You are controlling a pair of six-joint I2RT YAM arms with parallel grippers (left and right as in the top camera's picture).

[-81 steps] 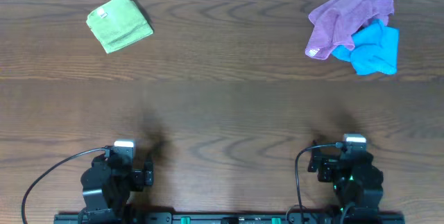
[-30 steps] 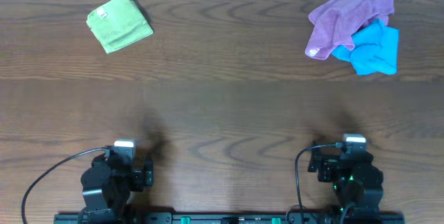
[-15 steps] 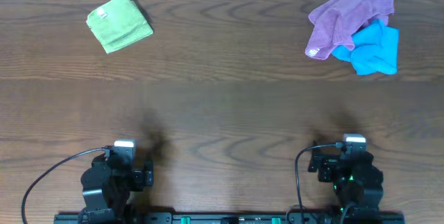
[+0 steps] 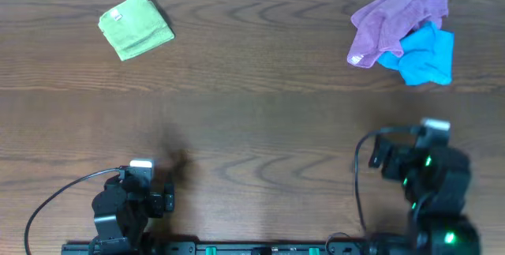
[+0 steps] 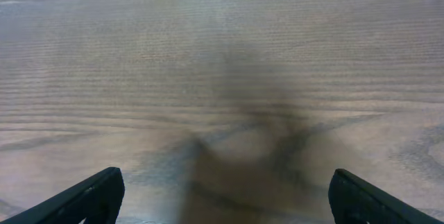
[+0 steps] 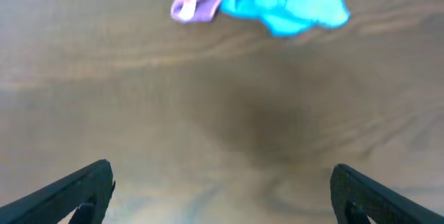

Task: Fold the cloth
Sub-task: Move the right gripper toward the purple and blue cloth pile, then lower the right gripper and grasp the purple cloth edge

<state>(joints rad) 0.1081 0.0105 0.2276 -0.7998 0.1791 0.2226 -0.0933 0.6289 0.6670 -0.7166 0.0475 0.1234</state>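
Locates purple cloth point(image 4: 390, 22) crumpled at far right of counter point(image 4: 252, 129), touching blue cloth point(image 4: 426, 58), stretched near-left to far-right. Places it ahead, slightly left of right fingers point(image 6: 80, 189), well apart; remote from left fingers point(image 5: 87, 196). Finds both pairs spread wide, empty.

Far right of desk point(image 4: 252, 121): the cloth point(image 4: 390, 20) lay touching a second cloth point(image 4: 426, 56), to its left and behind it.
Far left: a third cloth point(image 4: 136, 24), well apart from both.
Near edge: left tool point(image 5: 222, 200) at left; right tool point(image 6: 222, 193) at right, before the pair.
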